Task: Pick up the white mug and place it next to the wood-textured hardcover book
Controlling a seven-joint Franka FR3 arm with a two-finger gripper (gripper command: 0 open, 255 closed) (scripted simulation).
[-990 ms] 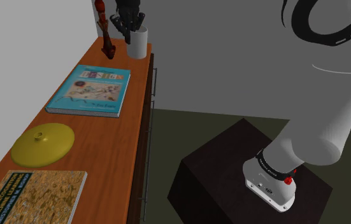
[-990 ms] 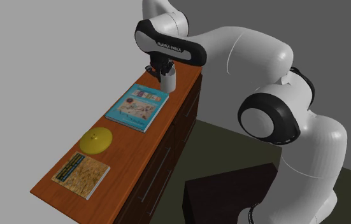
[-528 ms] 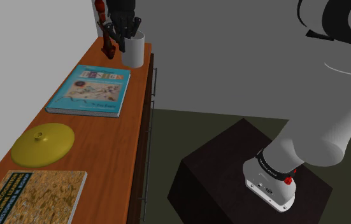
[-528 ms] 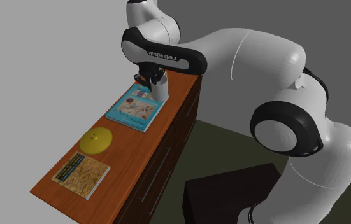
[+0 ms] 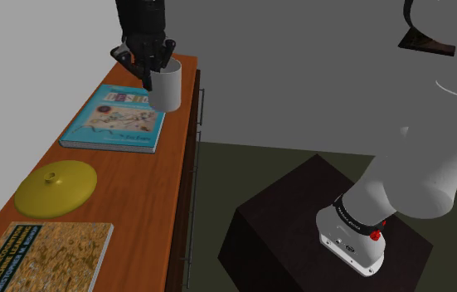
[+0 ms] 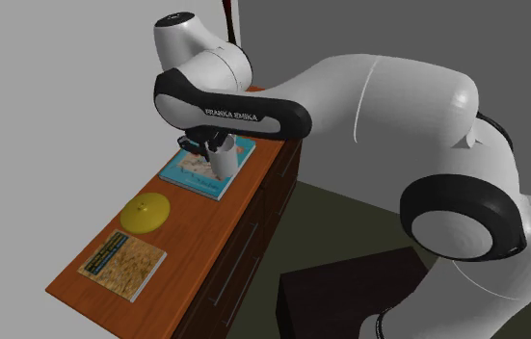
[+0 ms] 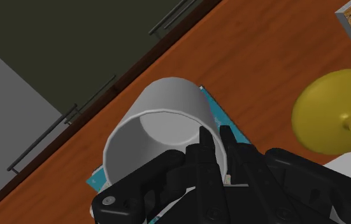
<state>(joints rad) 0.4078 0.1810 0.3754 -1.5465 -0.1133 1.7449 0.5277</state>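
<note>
So, my gripper (image 7: 213, 133) is pinched onto the rim of the white mug (image 7: 161, 121): one finger inside the cup, the other outside, with the wall clamped between them. That's why I'm on it from above. The rim is the one thin bit my narrow jaws can close over, and held that way the mug hangs roughly upright, mouth up.

In the shoulder view it's right under my gripper, over the far corner of the blue book (image 5: 117, 118), on the side nearest the bench's front edge. I think it's clear of the cover, though from these angles I honestly can't tell how much air is under it.

The wood-textured book (image 5: 44, 257) lies flat at the opposite end of the bench (image 5: 156, 207), well apart from me, with the yellow lid (image 5: 55, 187) between it and the blue book.

My read: this is the carry, with most of the travel ahead. I'd want enough height to pass over the lid's knob, then set the mug on bare wood just beside the book, not on it. A rim pinch could let the mug swing if I rush.
</note>
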